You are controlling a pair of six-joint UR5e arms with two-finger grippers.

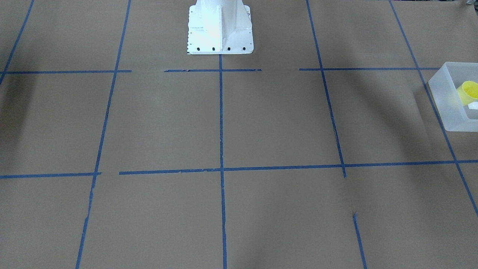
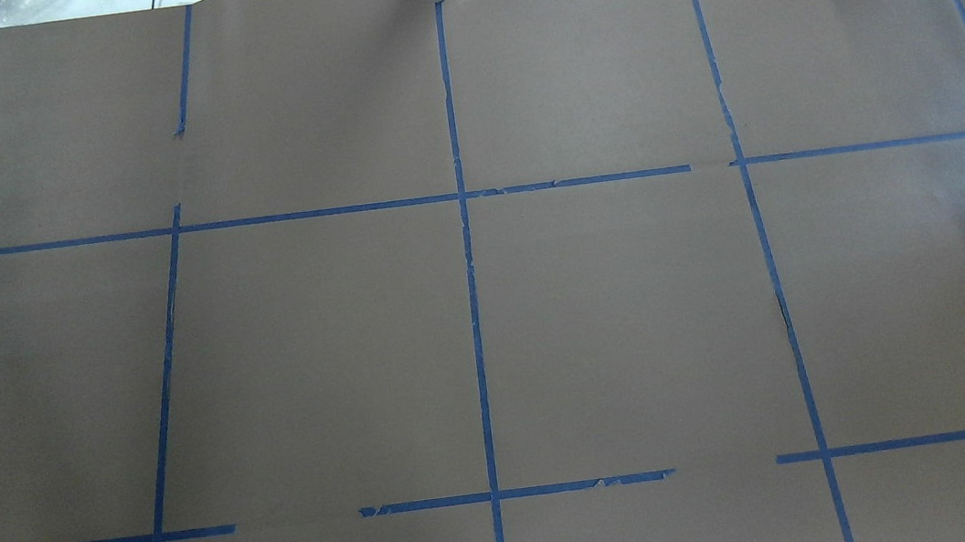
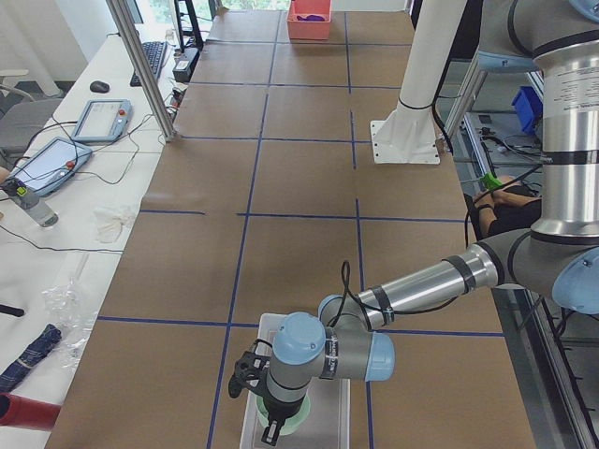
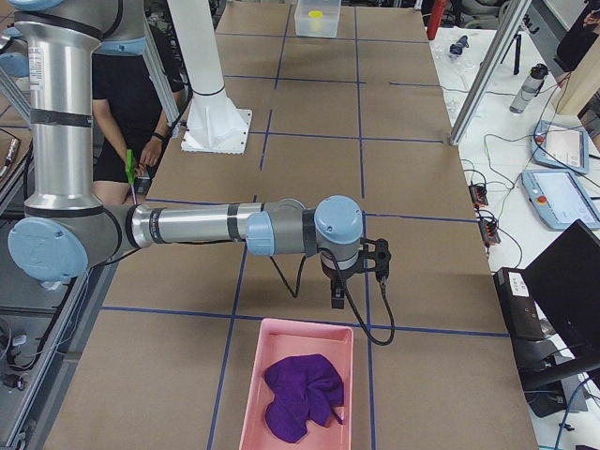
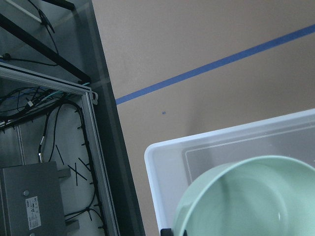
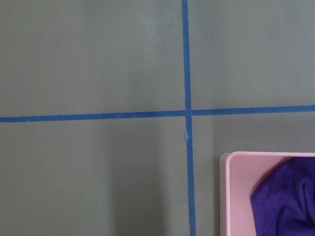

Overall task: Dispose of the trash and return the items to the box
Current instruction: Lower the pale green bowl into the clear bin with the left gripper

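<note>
You've got the L claw (image 3: pixel 271 430) low over the box (image 5: pixel 167 167) at the L end of the bench (image 2: pixel 318 356), w/ the green bowl (image 5: pixel 246 201) right by it. On the wrist cam the bowl fills the lower corner & hangs over the inside of the box. It's held: that claw is gripping it. The yellow cup (image 1: pixel 468 90) lies tipped to one side inside the box. The R claw (image 4: pixel 337 298) points down above bare bench, just beside the pink tray (image 4: pixel 300 339) at the other end. I can't tell its state, since only the side cam shows it. A purple cloth (image 4: pixel 300 394) sits bunched up in that tray. The white robot base (image 1: pixel 220 30) stands at the robot's edge of the bench.
</note>
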